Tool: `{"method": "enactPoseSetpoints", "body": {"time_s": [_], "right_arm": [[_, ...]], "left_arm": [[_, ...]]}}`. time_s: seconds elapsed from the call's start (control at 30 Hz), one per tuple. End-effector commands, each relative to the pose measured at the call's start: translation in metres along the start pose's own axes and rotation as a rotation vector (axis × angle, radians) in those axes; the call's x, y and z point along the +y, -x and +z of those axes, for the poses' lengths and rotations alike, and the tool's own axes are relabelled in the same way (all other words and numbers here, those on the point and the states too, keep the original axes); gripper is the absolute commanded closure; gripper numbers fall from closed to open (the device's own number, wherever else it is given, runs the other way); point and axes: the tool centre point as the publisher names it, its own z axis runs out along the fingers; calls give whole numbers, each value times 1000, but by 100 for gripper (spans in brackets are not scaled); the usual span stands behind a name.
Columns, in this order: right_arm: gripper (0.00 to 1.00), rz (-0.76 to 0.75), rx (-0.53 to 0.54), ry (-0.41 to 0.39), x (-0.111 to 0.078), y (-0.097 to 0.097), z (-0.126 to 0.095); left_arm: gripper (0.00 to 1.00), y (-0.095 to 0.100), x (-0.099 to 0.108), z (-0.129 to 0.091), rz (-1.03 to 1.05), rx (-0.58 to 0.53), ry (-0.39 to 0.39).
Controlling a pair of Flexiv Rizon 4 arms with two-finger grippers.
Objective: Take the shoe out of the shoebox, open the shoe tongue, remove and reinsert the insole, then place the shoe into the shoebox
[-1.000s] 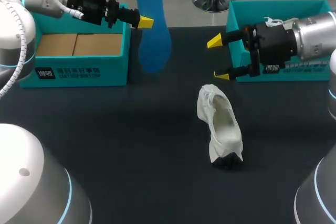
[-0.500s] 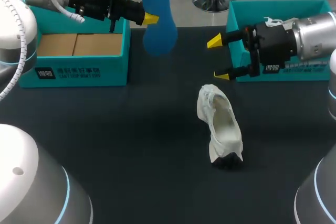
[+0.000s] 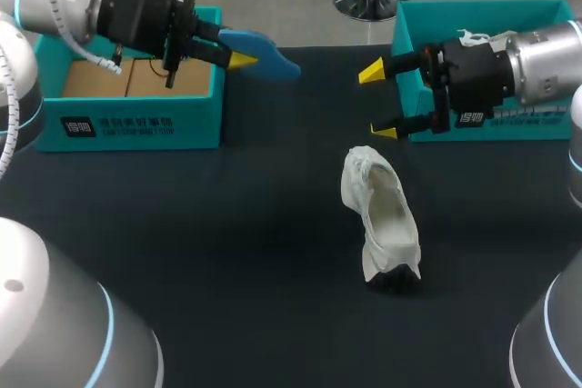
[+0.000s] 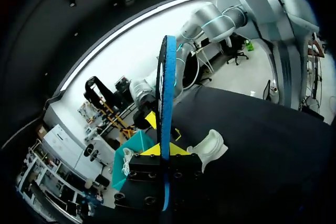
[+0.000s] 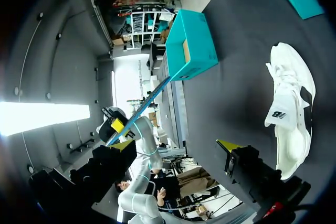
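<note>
Shoebox trays stand along the far side of the table. The left teal tray, lined with brown card, sits at about 10 o'clock from the table's middle.

Just past its right wall hangs my left gripper, clamped on the blue insole. In the left wrist view the insole stands edge-on between my two yellow-tipped fingers and sticks out well ahead of them. From above it slants steeply in the air. Its free end points toward 3 o'clock, and it touches neither tray nor table.

The white shoe lies on the dark table well apart from that gripper, between 4 and 5 o'clock from it. It runs roughly from 12 to 6 o'clock, with its opening turned up and a dark patch at the near end.

My right gripper hovers near the shoe's far end, with the shoe at its 6 o'clock. Its fingers are spread wide with nothing between them, tips pointing toward 9 o'clock. Behind it, at about 2 o'clock from the table's middle, stands the right teal tray.
</note>
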Motion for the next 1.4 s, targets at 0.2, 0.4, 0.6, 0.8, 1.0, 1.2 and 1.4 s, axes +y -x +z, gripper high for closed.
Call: {"method": "enactPoseSetpoints", "body": {"time_s": [0.2,0.4,0.6,0.8,1.0,1.2,1.4], "right_arm": [[0,1,-2,0,1,0,2],[0,1,-2,0,1,0,2],[0,1,-2,0,1,0,2],[0,1,-2,0,1,0,2],[0,1,-2,0,1,0,2],[0,1,-2,0,1,0,2],[0,1,-2,0,1,0,2]], "left_arm": [[100,-24,2,13,367,37,-3],[100,-38,1,33,372,20,41],[100,-43,-5,46,393,-31,83],[100,-49,-11,60,400,-53,71],[100,-54,-18,82,401,-56,35],[100,-51,-23,101,406,-64,10],[100,-47,-28,117,406,-78,-6]]}}
